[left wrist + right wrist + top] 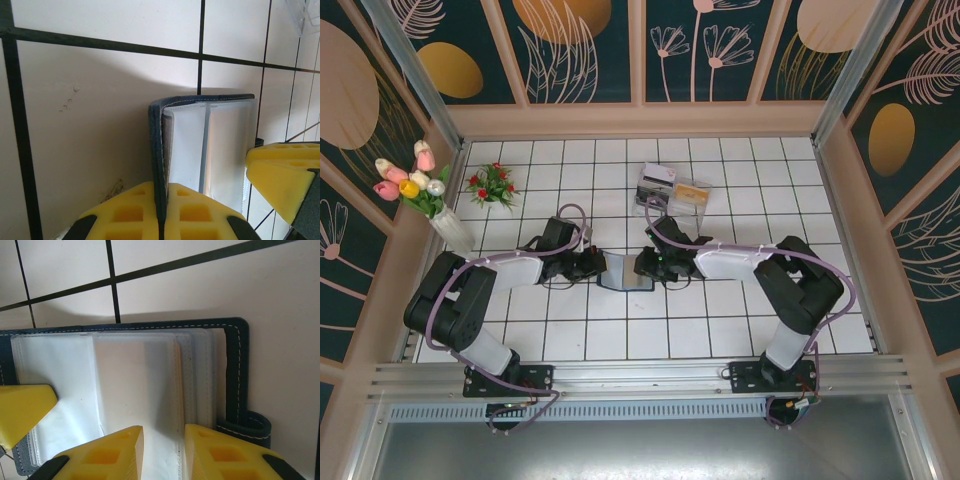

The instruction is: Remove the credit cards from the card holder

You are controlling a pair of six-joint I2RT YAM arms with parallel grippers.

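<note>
— White tiled table (570, 340), and near the middle of it the card holder (623, 273) lies spread open, inside facing up.

— What have you got hold of?

— My left gripper (161, 194) is clamped on the edge of the navy cover (155, 145), which is pinched between the yellow pads (135, 215). My right gripper (164, 442) has its jaws a little apart, one on either side of a clear sleeve (135, 385). As far as I can judge they are not squeezing it.

— So what worries you?

— Biggest first. If the left loses the cover, any pull from the right would drag the whole holder across the table instead of emptying it. Next, the sleeves are floppy and stacked close together. Closing the right could catch several at once, or catch only plastic, and a tug might then crease a pocket or strain the stitching.

— And the credit cards?

— I can't make one out in these pockets, which look pale and milky. Something tan sits in the clear tray (700, 195) further back, too small to name. The smallest risk is that a slick card pinched only at a corner could slip out of my fingers and skitter away.
</note>
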